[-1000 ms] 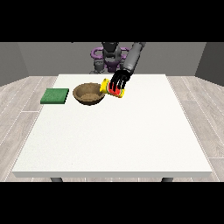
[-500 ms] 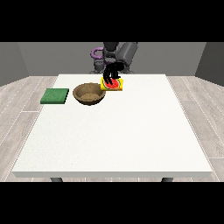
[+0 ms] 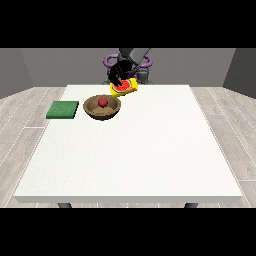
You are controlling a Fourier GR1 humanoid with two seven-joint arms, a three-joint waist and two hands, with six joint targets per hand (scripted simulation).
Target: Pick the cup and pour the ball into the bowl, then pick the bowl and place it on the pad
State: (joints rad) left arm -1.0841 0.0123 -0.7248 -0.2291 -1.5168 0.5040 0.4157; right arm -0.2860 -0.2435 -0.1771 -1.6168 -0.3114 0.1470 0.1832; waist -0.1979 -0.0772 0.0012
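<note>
Bowl [image 3: 102, 108] first, since everything else sits around it: a brown wooden dish on the white table [image 3: 150, 150], toward the robot's end. Inside it lies the red ball [image 3: 102, 102], so the pour looks done. Just above and beyond the bowl's rim, on the side away from the pad, a black hand [image 3: 120, 75] holds the yellow cup [image 3: 125, 88] — fingers wrapped over the cup's upper side, gripping it. The cup is tipped hard over, its mouth toward the bowl's side and the red watermelon picture on its outer wall facing the camera; that tilt is what would let a ball roll out, and holding it close over the rim keeps the ball from bouncing clear. This is the one hand on show, and I take it for the one belonging at the view's right; the other hand is nowhere to be seen.

Beside the bowl on its other side, a short way apart, lies the flat green pad [image 3: 63, 109] — the bowl's destination. Judging by this, the cup needs putting down next, then the bowl gets lifted and carried the short hop to the pad.
</note>
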